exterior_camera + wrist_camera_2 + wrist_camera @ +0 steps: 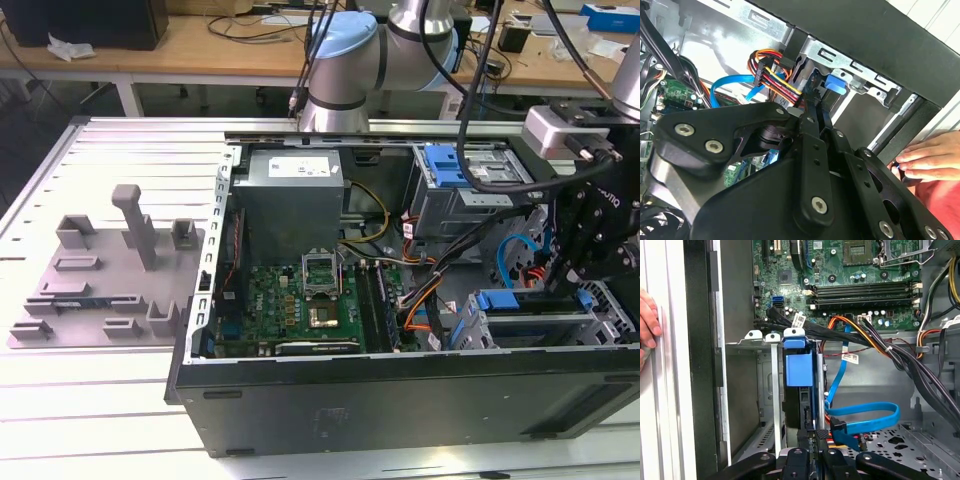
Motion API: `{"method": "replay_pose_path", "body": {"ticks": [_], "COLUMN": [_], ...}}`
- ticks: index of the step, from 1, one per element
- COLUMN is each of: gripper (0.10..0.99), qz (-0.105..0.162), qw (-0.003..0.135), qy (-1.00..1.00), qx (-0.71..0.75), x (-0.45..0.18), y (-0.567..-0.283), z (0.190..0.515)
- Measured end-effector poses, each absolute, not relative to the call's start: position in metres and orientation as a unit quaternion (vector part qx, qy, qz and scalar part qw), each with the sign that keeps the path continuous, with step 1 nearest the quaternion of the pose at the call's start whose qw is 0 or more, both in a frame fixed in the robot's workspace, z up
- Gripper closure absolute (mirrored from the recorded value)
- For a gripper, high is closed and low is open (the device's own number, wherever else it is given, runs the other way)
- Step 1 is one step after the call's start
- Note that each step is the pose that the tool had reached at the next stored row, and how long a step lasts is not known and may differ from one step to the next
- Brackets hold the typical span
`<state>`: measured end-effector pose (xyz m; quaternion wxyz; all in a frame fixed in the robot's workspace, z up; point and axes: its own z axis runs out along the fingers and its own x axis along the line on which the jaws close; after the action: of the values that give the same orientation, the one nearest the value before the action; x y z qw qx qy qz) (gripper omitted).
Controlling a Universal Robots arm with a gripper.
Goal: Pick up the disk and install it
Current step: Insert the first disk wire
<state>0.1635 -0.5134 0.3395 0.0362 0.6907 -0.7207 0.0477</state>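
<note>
Currently, item by item:

**Disk** (pixel 799 371): stands on edge in a slot of the drive cage (pixel 774 390), inside the case (pixel 400 405). Its blue rail end faces out of the cage. In the first wrist view it looks well down in the slot; whether it is fully seated is hidden.

**Gripper** (pixel 815 441): directly at the disk's outer end and in line with the slot. In the second wrist view the gripper (pixel 815 114) points into the cage opening. The jaws stand drawn narrow, but I cannot tell whether they clamp the disk's edge or merely sit against it.

**Position relative to the jaws**: the disk lies straight ahead of them, at or between their tips, not beside them.

**Hazards, as judged:**
- Blue cable (pixel 866 416): loops just beside the cage near the gripper. It could be snagged or pinched by a sideways drift.
- Wire bundle (pixel 771 75): crowds the cage's far side and may block the disk's connector end.
- Skew: a slight tilt of the disk against the cage walls could jam the rails and leave it only part-seated.
- Hand (pixel 647 320): a person's hand is beside the case, near the arm's working area, with a risk of contact.
</note>
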Motion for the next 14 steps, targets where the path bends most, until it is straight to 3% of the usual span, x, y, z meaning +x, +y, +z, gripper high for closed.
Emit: {"method": "replay_pose_path", "body": {"ticks": [14], "gripper": [0.910], "qz": [0.048], "qw": [0.036], "qy": [-0.721], "qx": [0.691], "x": [0.1635], "y": [-0.5136], "z": [0.3374]}}
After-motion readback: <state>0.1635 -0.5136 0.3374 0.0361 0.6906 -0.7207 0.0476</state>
